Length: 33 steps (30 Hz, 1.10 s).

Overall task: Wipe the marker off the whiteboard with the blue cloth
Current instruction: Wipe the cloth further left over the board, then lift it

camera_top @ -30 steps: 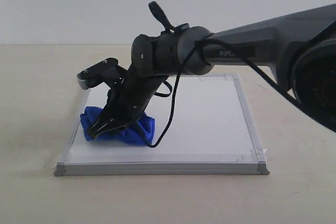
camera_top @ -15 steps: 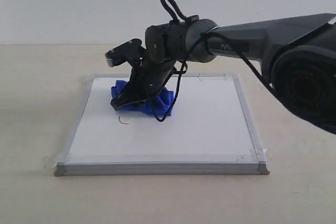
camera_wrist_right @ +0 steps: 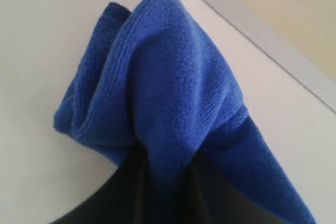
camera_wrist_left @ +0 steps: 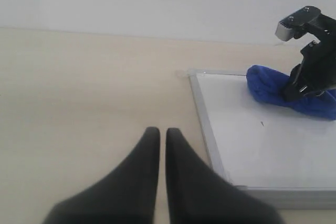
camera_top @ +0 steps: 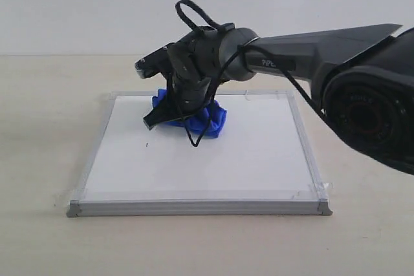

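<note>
The pale beige surface [camera_top: 39, 159] is the biggest thing here, and the whiteboard [camera_top: 246, 159] lies flat on it, square, with a thin grey frame and clear tape at the near corners. My right arm [camera_top: 310, 43] comes in from the right side of the exterior view and reaches across the board, bending down at the wrist, with a black cable [camera_top: 187, 11] that loops above the joint and hangs down beside it.

The blue cloth [camera_top: 210, 119] sits bunched on the far part of the board, a little left of the middle and close to the far frame. My right gripper [camera_top: 158, 119] is clamped on this cloth and presses it on the white face. In the right wrist view the dark fingers [camera_wrist_right: 157, 192] pinch a fold of the fabric between them, and the rest spreads out in soft ridges.

My left gripper [camera_wrist_left: 160, 132] is off the board, well in front of it and to its left. Its two fingers stand together with only a thin slit between them, and it holds nothing (the exterior view does not show it at all).

Of the marker [camera_top: 147, 145] I can find only one tiny dark speck on the board. It lies nearer to the front than the cloth and a little to the left, apart from it, not touching. I cannot tell its colour at this size.
</note>
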Motion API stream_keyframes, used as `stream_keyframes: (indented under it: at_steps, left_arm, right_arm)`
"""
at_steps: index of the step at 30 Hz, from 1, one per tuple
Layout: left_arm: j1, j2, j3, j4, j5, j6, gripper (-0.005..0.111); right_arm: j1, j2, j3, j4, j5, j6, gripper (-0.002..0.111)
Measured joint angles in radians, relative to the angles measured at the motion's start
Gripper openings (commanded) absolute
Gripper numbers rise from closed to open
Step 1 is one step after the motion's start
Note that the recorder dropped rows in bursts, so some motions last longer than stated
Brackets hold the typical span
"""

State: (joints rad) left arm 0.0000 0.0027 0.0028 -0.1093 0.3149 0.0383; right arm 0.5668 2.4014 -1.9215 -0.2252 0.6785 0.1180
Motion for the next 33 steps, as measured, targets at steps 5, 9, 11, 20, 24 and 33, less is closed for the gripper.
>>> stream_keyframes:
  at_steps: [5,9,11,20,24,33]
  left_arm:
    - [0.0,0.0,0.0,0.0,0.0,0.0,0.004]
    - [0.0,0.0,0.0,0.0,0.0,0.0,0.004]
    - [0.0,0.0,0.0,0.0,0.0,0.0,0.004]
    - [0.0,0.0,0.0,0.0,0.0,0.0,0.004]
    - [0.0,0.0,0.0,0.0,0.0,0.0,0.004]
    - [0.0,0.0,0.0,0.0,0.0,0.0,0.004]
  right_arm:
    - [0.071,-0.006,-0.008,0.267,0.063,-0.287,0.0]
    - [0.182,-0.008,-0.029,0.302,0.108,-0.383,0.0]
    - [0.192,-0.008,-0.032,0.128,0.108,-0.247,0.0]
    - [0.079,0.016,-0.032,-0.214,0.172,0.024,0.0]
    - [0.123,0.007,-0.041,-0.008,0.17,-0.212,0.0]
    - [0.193,0.002,-0.045,0.121,0.115,-0.405,0.0]
